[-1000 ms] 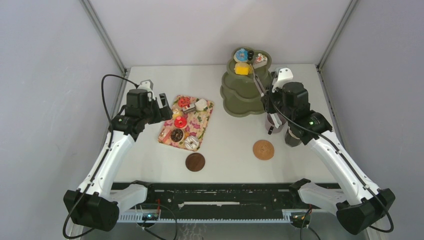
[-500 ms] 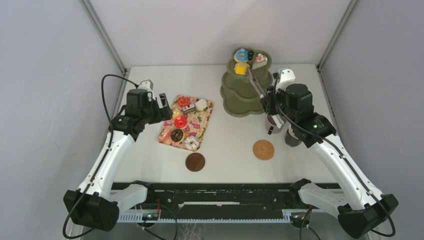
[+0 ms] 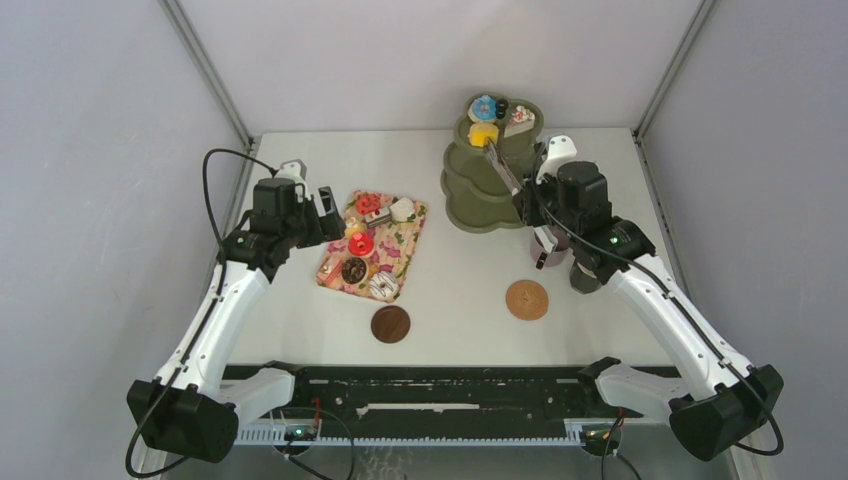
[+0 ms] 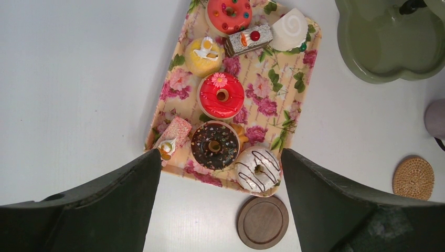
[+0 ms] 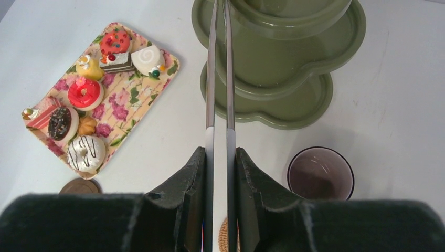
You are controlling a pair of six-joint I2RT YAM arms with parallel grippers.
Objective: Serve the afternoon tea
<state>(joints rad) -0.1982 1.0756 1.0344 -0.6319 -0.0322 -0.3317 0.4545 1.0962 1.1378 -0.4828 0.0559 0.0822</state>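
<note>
My right gripper (image 3: 527,197) is shut on long thin tongs (image 3: 503,168) that reach up to the top tier of the green stand (image 3: 480,205), their tips beside the yellow cube (image 3: 484,133). A blue donut (image 3: 483,107) and a cake slice (image 3: 520,117) also lie on that tier. In the right wrist view the gripper (image 5: 220,155) squeezes the tongs (image 5: 220,94); their tips are out of view. The mauve mug (image 3: 549,243) stands below it, with the dark green mug (image 3: 585,275) partly hidden by the arm. My left gripper (image 4: 220,152) hangs open above the floral tray (image 4: 294,79) of donuts and cakes.
A dark wooden coaster (image 3: 390,323) lies in front of the tray (image 3: 398,240), and a wicker coaster (image 3: 527,299) lies in front of the mauve mug (image 5: 320,173). Grey walls close in both sides and the back.
My right gripper has shifted left and a little farther back, swinging the tongs' tips left across the top tier toward the yellow cube. The left arm has not moved.
</note>
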